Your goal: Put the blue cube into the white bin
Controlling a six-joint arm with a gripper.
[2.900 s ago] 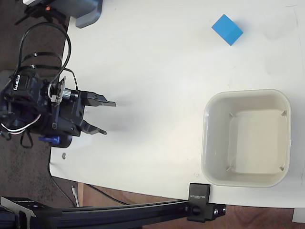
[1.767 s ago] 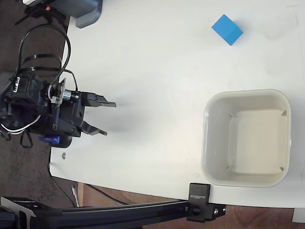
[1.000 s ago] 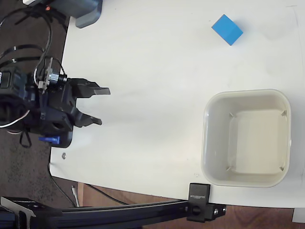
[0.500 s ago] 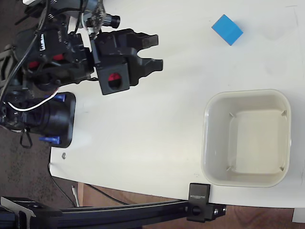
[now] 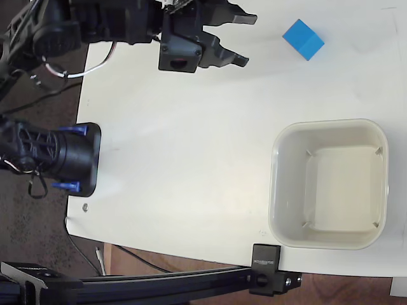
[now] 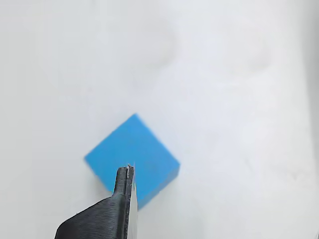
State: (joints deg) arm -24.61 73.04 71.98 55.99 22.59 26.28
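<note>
Table (image 5: 191, 165): white top filling most of the fixed view, as before.
Arm (image 5: 95, 25): now stretched along the upper left of the fixed view; half a second ago it sat lower, at left centre, and earlier still at the table's left edge.
Bin (image 5: 329, 130): lower right of the fixed view, empty, unmoved.
Gripper (image 5: 240, 39): upper centre of the fixed view, fingers spread apart and holding nothing, tips pointing right toward the cube; it has travelled up and right.
Cube (image 5: 303, 39): upper right of the fixed view, on the table, apart from the gripper and well apart from the bin, unmoved; in the wrist view the cube (image 6: 132, 157) lies centre-low behind one dark finger (image 6: 122, 199).
</note>
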